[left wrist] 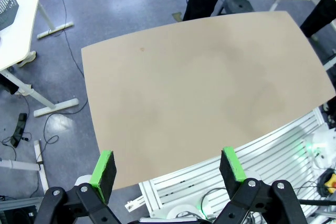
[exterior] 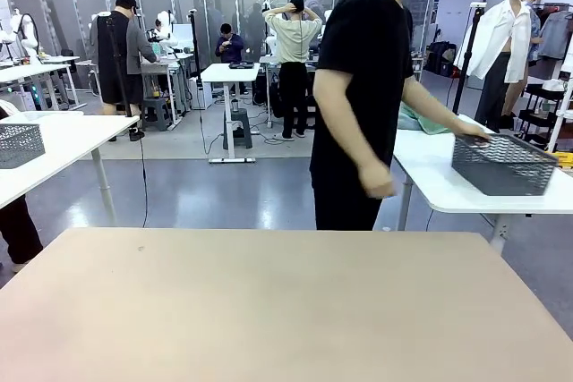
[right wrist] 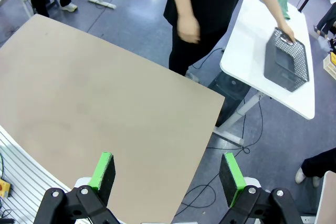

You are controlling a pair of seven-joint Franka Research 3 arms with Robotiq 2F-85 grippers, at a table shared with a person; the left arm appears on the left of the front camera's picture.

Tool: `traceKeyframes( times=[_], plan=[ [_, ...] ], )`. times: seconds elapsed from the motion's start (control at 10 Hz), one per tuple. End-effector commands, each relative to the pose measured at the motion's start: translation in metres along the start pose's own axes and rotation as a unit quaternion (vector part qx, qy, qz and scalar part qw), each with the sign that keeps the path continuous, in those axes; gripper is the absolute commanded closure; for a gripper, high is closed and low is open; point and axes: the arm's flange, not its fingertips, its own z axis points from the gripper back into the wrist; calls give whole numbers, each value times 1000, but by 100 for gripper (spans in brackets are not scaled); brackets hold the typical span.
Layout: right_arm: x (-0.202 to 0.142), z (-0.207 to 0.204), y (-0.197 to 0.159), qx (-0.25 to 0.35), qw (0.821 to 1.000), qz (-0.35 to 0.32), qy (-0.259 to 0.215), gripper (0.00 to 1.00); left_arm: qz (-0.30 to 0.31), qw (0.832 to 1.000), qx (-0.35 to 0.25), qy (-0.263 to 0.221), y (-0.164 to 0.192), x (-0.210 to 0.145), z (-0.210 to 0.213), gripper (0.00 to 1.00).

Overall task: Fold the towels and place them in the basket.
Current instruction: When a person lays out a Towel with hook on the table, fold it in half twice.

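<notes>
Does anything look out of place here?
Nothing spilled or broken, but the basket and a mint green towel sit on the white side table, with the person's hand at the basket's rim.

I've got a tan tabletop (exterior: 269, 310) stretching out right in front of me. Beyond its far edge a person in a black T-shirt (exterior: 363, 69) stands on the glossy grey floor (exterior: 224, 194), just beside a white side table (exterior: 430, 176). Farther back on my right, a white shirt (exterior: 501, 38) hangs on a stand.
</notes>
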Motion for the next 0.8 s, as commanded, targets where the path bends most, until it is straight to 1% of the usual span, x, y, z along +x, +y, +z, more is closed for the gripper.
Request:
traceKeyframes(
  times=[0.0, 0.7],
  plan=[
    [2, 0, -1, -1, 1000, -3, 1, 0, -6, 1000, -1, -1, -2, 3, 2, 0],
    [2, 0, -1, -1, 1000, -3, 1, 0, -6, 1000, -1, -1, -2, 3, 2, 0]
  ],
)
